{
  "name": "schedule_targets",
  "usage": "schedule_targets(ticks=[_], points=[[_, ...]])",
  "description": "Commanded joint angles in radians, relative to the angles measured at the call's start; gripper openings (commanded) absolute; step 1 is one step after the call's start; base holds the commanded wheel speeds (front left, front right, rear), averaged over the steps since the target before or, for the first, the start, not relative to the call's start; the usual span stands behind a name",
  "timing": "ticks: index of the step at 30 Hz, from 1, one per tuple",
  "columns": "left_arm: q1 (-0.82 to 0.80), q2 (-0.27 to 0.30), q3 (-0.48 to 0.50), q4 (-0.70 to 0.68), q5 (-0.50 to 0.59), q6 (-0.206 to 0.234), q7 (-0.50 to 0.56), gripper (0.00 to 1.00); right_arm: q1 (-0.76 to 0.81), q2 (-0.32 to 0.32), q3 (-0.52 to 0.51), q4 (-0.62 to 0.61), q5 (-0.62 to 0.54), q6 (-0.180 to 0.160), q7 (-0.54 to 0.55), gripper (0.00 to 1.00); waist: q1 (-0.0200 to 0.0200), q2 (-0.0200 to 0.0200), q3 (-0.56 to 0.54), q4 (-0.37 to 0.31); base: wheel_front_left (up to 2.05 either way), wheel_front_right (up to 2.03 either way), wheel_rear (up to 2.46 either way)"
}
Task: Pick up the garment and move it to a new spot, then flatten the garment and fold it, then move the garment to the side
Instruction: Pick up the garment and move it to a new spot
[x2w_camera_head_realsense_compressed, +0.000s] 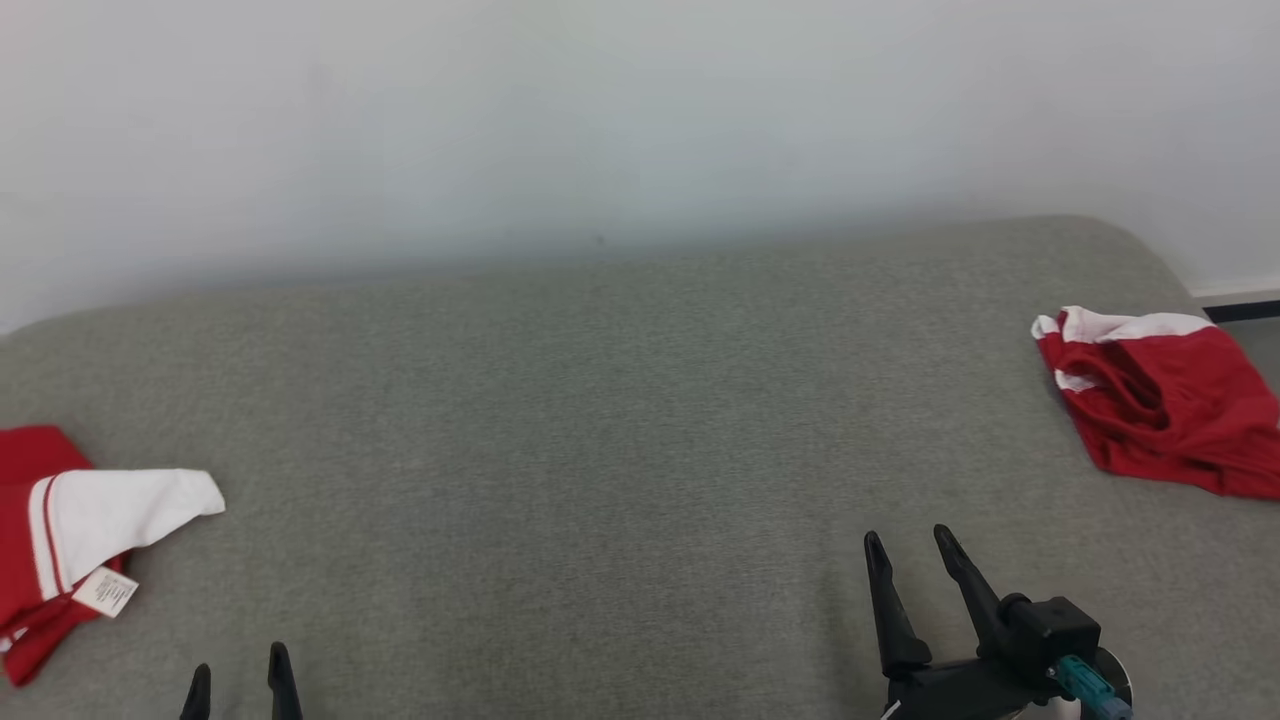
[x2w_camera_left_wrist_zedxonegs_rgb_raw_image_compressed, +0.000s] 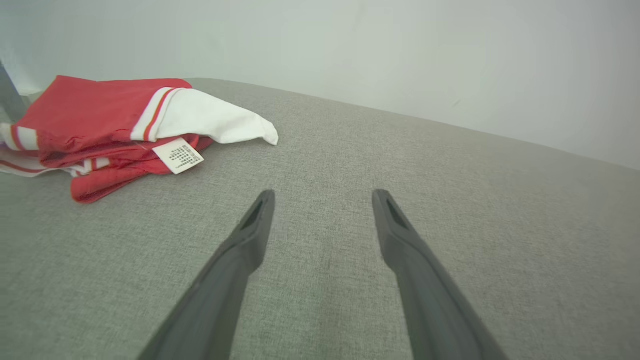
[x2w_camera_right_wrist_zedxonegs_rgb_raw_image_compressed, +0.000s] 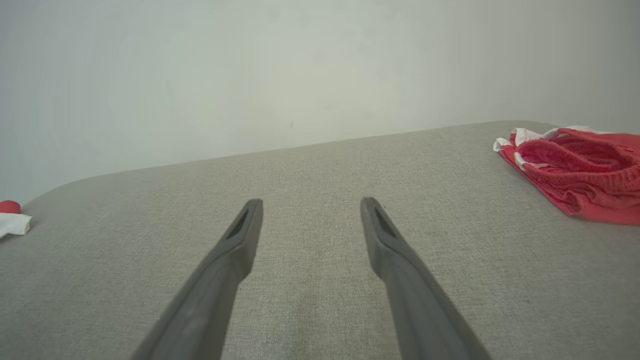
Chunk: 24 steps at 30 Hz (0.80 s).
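Plain pale wall behind a grey fabric surface with a rounded far right corner. At lower left, left fingers spread wide, holding nothing, only the tips inside the head view. Up and to their left, near but apart, a folded red-and-white garment, white care label facing out. At lower right, right fingers likewise wide apart and empty. Well apart, up and to their right, a crumpled red garment with white trim, close to the surface's right edge. Between the two garments, a broad stretch of grey fabric reaching back to the wall. Folded garment cut off by the head view's left border, crumpled one by its right border. Neither pair of fingertips touches the fabric.
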Motion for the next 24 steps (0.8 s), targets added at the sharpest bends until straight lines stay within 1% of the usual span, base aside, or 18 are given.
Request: schedule_targets(ticks=[1,6,11,12,19,20,24], points=[[-0.011,-0.001,-0.006,0.002,-0.008,0.002,-0.003,1.00,0.005,0.002,-0.002,-0.002,-0.001,-0.003,0.000,1.00,0.0000,0.0000,0.012,0.045,0.00,0.00,0.00],[-0.015,-0.001,-0.014,0.017,-0.001,0.005,-0.003,1.00,0.009,0.002,0.001,-0.004,0.007,-0.003,0.000,1.00,0.0000,0.0000,0.025,0.142,0.00,0.00,0.00],[-0.020,-0.001,-0.001,0.029,0.014,0.002,-0.003,1.00,0.003,0.002,0.013,-0.003,0.015,-0.003,0.000,1.00,0.0000,0.0000,0.037,0.247,0.00,0.00,0.00],[-0.020,-0.001,-0.001,0.029,0.014,0.002,-0.003,1.00,0.003,0.002,0.013,-0.003,0.015,-0.003,0.000,1.00,0.0000,0.0000,0.037,0.247,0.00,0.00,0.00],[-0.012,-0.001,0.032,0.045,0.024,-0.003,-0.003,1.00,-0.015,0.002,0.040,-0.004,0.025,-0.003,0.000,1.00,0.0000,0.0000,0.039,0.375,0.00,0.00,0.00],[-0.006,-0.002,0.036,0.053,0.027,-0.004,-0.003,1.00,-0.018,0.002,0.050,0.000,0.029,-0.003,0.000,1.00,0.0000,0.0000,0.036,0.405,0.00,0.00,0.00],[-0.004,-0.001,0.039,0.086,0.008,-0.004,-0.003,1.00,-0.032,0.002,0.067,0.008,0.043,-0.003,0.000,1.00,0.0000,0.0000,0.036,0.451,0.00,0.00,0.00]])
